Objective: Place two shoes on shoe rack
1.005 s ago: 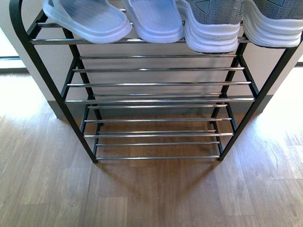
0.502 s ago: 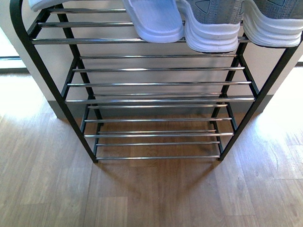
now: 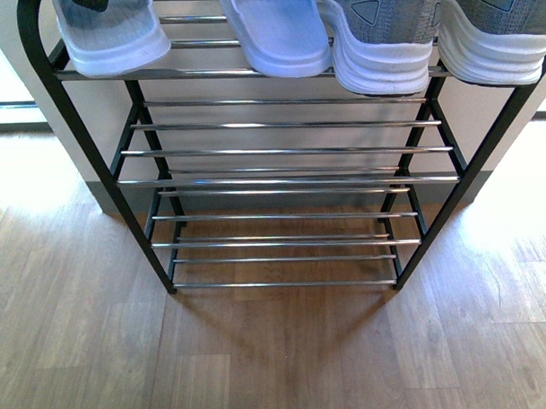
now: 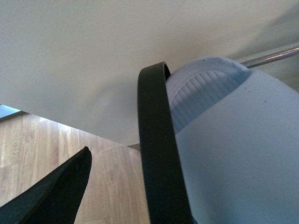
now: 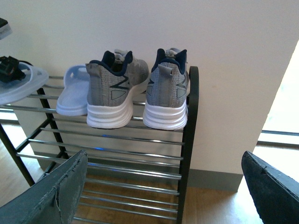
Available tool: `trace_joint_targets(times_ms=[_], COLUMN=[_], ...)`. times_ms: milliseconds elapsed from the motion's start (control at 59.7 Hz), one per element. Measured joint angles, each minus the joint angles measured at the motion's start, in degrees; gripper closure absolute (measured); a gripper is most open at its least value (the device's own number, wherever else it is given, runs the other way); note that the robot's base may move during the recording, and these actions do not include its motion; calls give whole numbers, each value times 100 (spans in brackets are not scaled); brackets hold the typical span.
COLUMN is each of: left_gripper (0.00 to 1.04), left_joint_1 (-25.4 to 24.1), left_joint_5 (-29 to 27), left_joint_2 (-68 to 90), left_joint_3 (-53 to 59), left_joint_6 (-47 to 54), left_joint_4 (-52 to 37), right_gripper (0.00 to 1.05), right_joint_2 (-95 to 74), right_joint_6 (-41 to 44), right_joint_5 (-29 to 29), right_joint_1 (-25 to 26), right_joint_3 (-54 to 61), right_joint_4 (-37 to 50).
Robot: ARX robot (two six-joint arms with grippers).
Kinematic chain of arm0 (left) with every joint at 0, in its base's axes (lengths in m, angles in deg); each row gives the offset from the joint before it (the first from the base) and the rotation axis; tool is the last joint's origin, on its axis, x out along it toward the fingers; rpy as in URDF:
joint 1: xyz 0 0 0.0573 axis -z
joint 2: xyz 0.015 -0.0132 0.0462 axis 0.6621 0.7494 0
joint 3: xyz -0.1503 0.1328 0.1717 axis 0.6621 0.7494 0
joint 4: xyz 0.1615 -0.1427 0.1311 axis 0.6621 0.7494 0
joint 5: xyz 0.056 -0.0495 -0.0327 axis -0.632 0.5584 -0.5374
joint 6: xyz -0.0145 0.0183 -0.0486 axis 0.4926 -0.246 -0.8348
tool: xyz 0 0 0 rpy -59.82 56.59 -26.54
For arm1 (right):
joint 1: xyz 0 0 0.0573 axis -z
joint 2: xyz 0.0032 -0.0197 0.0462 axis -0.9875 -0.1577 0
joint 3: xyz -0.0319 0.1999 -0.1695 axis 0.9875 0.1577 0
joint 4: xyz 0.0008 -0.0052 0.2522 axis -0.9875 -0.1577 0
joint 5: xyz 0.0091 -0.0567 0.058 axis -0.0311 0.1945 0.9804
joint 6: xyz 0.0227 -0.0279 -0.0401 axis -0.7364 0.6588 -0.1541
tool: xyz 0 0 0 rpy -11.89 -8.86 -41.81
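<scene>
Gripping slide (image 3: pixel 110 35) w/ left fingers (image 4: pixel 159 154).

shoe rack (image 3: pixel 281 179) top cropped, left gripper (image 4: pixel 117 186) contact hidden

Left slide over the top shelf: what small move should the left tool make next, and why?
Probably ease the left slide straight down onto the shoe rack before letting go. In the right wrist view it seems raised above the top rods, the left tool on it, beside the other slide.

Four shoes (image 3: pixel 280 29) atop rack (image 3: pixel 281 179)
</scene>
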Motion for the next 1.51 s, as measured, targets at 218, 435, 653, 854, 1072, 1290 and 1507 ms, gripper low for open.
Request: trace_joint_targets(times_ms=[218, 435, 653, 854, 1072, 1290, 1507], left_gripper=[9, 9, 9, 9, 9, 9, 9], left_joint_1=[-118, -116, -116, -116, -116, -116, -116], left_joint_5=[-2, -4, -4, -4, -4, -4, -4], left_joint_2=[0, 0, 0, 0, 0, 0, 0], left_joint_3=[0, 0, 0, 0, 0, 0, 0], left_joint_6=[33, 57, 57, 59, 63, 68, 68], left_joint_4=[-11, -11, -11, -11, -11, -13, -11], right_gripper=[9, 9, 9, 9, 9, 9, 9], right_joint_2=[0, 0, 0, 0, 0, 0, 0], right_joint_6=[0, 0, 0, 0, 0, 0, 0], right_joint_5=[0, 0, 0, 0, 0, 0, 0], right_joint_1=[0, 0, 0, 0, 0, 0, 0], right_joint_3=[0, 0, 0, 0, 0, 0, 0], right_joint_4=[0, 0, 0, 0, 0, 0, 0])
